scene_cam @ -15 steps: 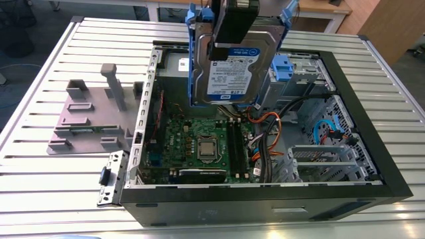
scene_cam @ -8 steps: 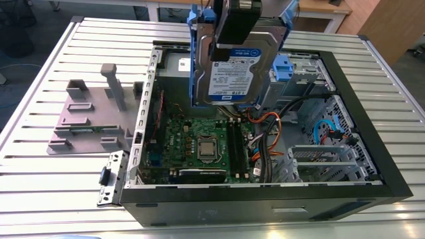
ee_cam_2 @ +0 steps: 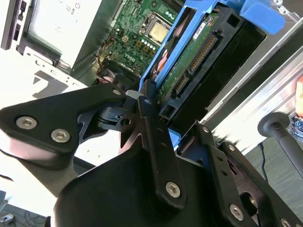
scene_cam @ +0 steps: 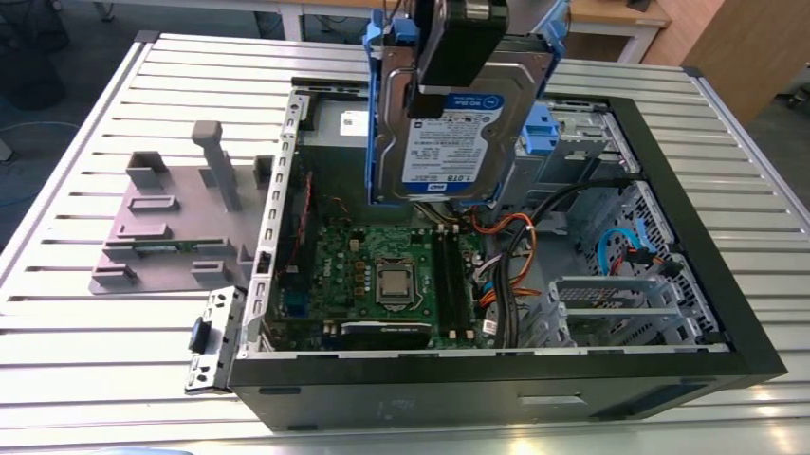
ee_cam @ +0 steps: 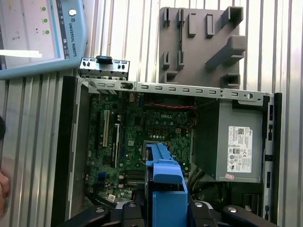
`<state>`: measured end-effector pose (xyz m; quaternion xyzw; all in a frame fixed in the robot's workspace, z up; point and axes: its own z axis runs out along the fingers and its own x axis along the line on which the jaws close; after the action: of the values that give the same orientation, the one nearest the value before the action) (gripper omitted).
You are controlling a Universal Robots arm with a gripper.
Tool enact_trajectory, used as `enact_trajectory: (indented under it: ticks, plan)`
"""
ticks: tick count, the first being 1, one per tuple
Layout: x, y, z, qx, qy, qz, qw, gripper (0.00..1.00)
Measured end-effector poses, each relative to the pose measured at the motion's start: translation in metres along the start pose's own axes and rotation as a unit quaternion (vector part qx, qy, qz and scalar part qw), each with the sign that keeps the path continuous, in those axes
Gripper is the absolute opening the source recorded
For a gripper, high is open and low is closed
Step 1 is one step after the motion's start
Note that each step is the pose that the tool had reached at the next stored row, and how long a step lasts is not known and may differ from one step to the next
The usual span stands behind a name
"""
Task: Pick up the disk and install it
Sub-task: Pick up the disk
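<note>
The disk (scene_cam: 462, 142), a silver drive with a white label, a blue lower band and a blue bracket, hangs upright above the back half of the open computer case (scene_cam: 708, 265). My black gripper (scene_cam: 437, 95) comes down from above and is shut on the disk's upper part. In the second wrist view the disk (ee_cam_2: 191, 56) shows its green circuit-board side and connectors, clamped between the gripper (ee_cam_2: 154, 106) fingers. In the first wrist view the disk (ee_cam: 164, 182) is seen edge-on as a blue bracket over the motherboard.
Inside the case lie the green motherboard (scene_cam: 393, 265), orange and black cables (scene_cam: 506, 275), a blue clip (scene_cam: 542, 123) at the drive bay and a grey metal box (ee_cam: 239, 142). A grey fixture plate (scene_cam: 165, 227) sits on the slatted table at the exterior view's left.
</note>
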<state>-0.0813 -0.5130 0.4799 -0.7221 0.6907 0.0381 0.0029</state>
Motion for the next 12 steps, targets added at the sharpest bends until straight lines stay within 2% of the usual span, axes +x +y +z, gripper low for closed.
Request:
enact_trajectory:
  ticks: [12]
  plan:
    - [0.0006,-0.0025,0.0000,0.0000,0.0000,0.000,1.00000,0.37]
